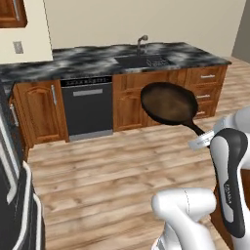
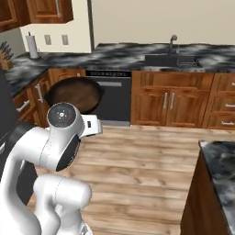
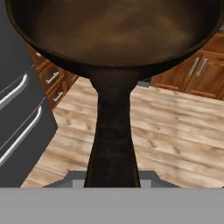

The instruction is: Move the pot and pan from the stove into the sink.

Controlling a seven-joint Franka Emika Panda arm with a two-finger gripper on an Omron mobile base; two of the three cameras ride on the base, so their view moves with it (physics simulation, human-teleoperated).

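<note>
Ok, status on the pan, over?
Claw shut on pan handle. Pan airborne above wood floor, level. Sink across the room, ahead. Floor between looks open.

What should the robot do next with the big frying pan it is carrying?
Probably roll toward the sink before letting go. The pincer holds the pan by its long handle, up in the air over the wooden floor. The sink sits in the marbled counter across the room, so the pan is not above the basin yet. Dropping it now would likely land it on the floor.
</note>
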